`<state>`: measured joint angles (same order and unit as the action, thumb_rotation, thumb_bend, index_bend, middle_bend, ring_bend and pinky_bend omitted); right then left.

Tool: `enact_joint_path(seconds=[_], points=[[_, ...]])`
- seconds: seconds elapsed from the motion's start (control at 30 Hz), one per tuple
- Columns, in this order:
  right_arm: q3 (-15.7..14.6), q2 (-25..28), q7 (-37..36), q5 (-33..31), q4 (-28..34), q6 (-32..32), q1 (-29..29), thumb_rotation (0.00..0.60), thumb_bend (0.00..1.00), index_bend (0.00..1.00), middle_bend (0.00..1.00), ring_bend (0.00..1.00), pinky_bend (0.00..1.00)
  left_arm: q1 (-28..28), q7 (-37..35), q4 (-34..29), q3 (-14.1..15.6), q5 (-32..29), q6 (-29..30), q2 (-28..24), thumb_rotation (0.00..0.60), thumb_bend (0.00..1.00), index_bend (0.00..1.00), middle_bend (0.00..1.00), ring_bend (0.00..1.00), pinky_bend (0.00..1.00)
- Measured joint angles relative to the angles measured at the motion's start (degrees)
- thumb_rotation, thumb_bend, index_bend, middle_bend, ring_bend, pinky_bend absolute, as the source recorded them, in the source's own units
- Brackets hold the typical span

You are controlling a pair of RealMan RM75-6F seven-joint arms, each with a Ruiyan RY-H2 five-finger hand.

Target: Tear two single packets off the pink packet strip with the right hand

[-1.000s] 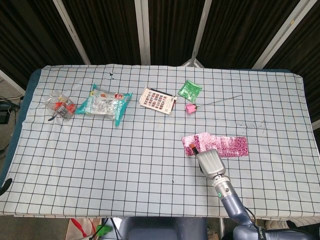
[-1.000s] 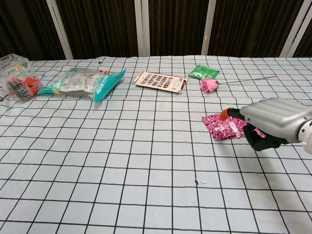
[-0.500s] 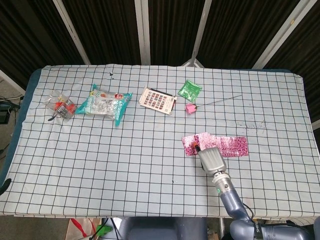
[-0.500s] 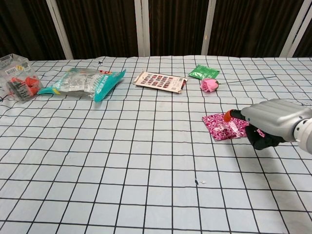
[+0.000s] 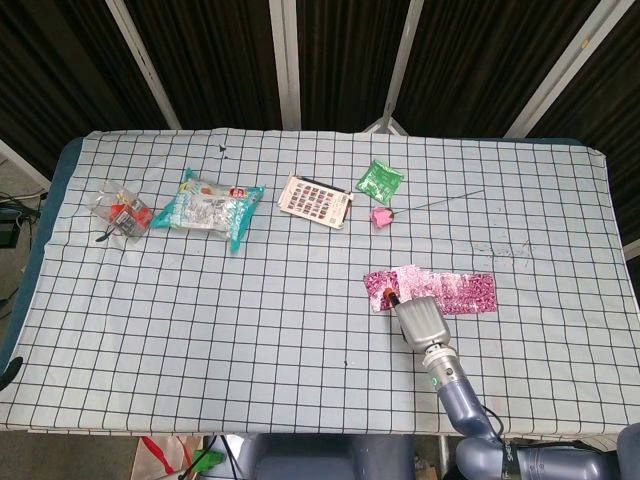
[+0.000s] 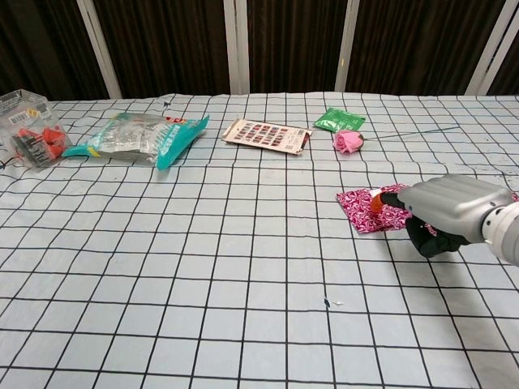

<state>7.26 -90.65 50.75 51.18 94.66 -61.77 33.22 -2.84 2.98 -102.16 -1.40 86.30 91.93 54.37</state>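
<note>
The right hand [image 5: 420, 320] comes in from 6 o'clock and lies over the near left part of the pink strip [image 5: 462, 292], which is flat on the tabletop [image 5: 300, 300] at about 4 o'clock from its middle. Its orange-tipped fingers [image 6: 378, 200] touch the strip's left packets — placed, I judge, to pin or pinch one for tearing. Whether they are clamped on it I cannot tell; the hand's back hides the grip. Of the left hand only a black tip is in view, at the left edge.

Nothing crowds the strip. Farther off, at 12 o'clock from it, lie a pink rose [image 5: 381, 216] and a green sachet [image 5: 380, 179]; toward 10 o'clock a printed card [image 5: 315, 201], then a teal bag [image 5: 208, 207] and a clear pack [image 5: 120, 210] — all well apart.
</note>
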Motion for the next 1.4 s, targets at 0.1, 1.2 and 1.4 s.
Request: enact_joint_path(seconds=[0.1, 1.2, 1.4], points=[[-0.3, -0.1, -0.1, -0.2, -0.2, -0.1, 0.2, 0.6, 0.89, 0.15, 0.83, 0.84, 0.67, 0.0, -0.1, 0.0, 0.0, 0.0, 0.0, 0.0, 0.6, 0.38, 0.18, 0.04, 0.0, 0.12], [-2.5, -7.1, 3.9, -1.8, 0.2, -2.6, 4.4, 0.6, 0.89, 0.15, 0.83, 0.85, 0.67, -0.4, -3.2, 0.6, 0.0, 0.4, 0.7, -0.8, 0.6, 0.38, 0.18, 0.04, 0.0, 0.12], [-2.6, -8.8, 5.7, -2.3, 0.7, -3.4, 5.3, 0.6, 0.89, 0.15, 0.83, 0.85, 0.67, -0.4, -3.9, 0.8, 0.0, 0.5, 0.7, -1.0, 0.6, 0.38, 0.18, 0.04, 0.0, 0.12]])
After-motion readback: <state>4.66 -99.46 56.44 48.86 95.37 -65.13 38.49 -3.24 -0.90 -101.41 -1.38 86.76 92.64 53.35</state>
